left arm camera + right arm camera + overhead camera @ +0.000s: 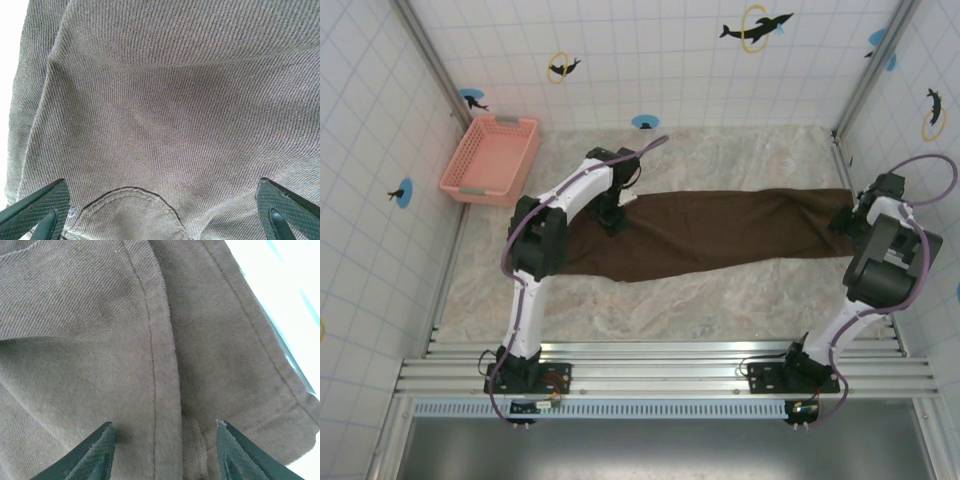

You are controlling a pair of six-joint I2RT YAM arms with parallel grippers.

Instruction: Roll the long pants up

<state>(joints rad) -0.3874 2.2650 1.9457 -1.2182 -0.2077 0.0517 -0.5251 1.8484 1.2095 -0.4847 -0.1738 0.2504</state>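
1. The table (pixel 720 300) carries the work. The long pants (pixel 720 230) lie flat across its middle, running lengthwise from beneath the left arm to the far right edge. No roll is formed yet. This spread-out lay is judged to give a straight, unwrinkled band to roll from one end.

2. The pink basket (pixel 490 158) sits in the far left corner, close to the cloth's left end but out of the working path.

3. The left gripper (pixel 612 222) is stationed over the wider left end of the pants. In its wrist view the left gripper (pixel 160 215) has its jaws fully apart, with cloth spanning the whole gap. A curved stitched seam (pixel 131 196) lies between the fingers.

4. The right gripper (pixel 845 222) is stationed at the narrow right end. In its wrist view the right gripper (pixel 165 450) has its jaws apart, straddling a raised stitched fold (pixel 162 370) near the cloth edge. This position is judged to suit pinching that end.

5. Limits of observation:
- The left arm covers part of the left end of the pants in the overhead view.
- Both wrist views cut off the finger bases. Contact with the cloth cannot be confirmed.
- Which end is the waistband is not clear.
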